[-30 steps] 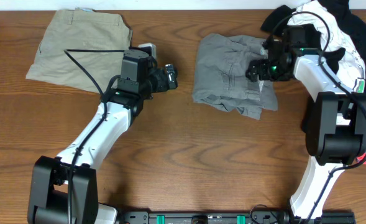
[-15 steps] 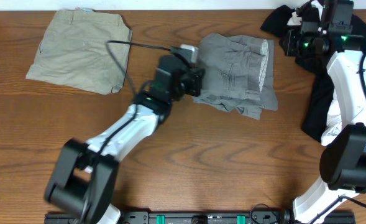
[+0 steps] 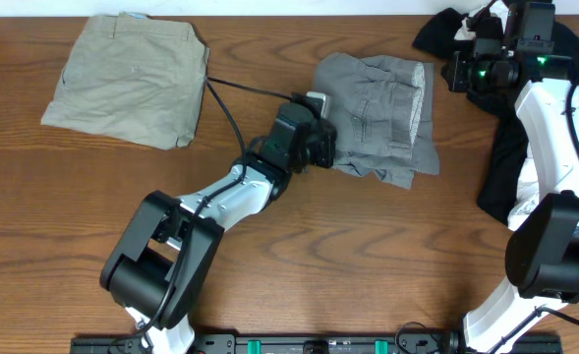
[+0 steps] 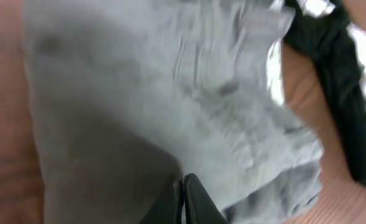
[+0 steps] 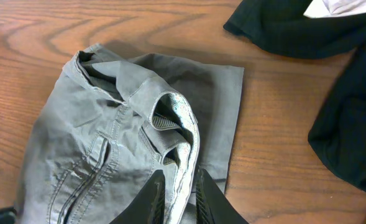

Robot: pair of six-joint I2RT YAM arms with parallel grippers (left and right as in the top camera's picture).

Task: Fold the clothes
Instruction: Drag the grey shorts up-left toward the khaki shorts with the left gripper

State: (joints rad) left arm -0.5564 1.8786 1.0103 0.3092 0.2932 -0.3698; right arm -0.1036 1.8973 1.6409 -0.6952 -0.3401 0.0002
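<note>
Grey shorts [image 3: 377,118], folding stage: left gripper [image 4: 184,202] pinched together on their edge, right gripper [image 5: 176,193] raised and empty at the far right; next, a lift-over.

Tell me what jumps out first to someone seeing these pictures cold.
The crumpled grey shorts at the table's centre draw the eye, with the left gripper shut at their near-left edge. The right gripper sits at the far right, holding nothing, with the same shorts in its wrist view. Neatly folded khaki shorts lie far left, and a heap of black and white clothes fills the far-right corner.
</note>
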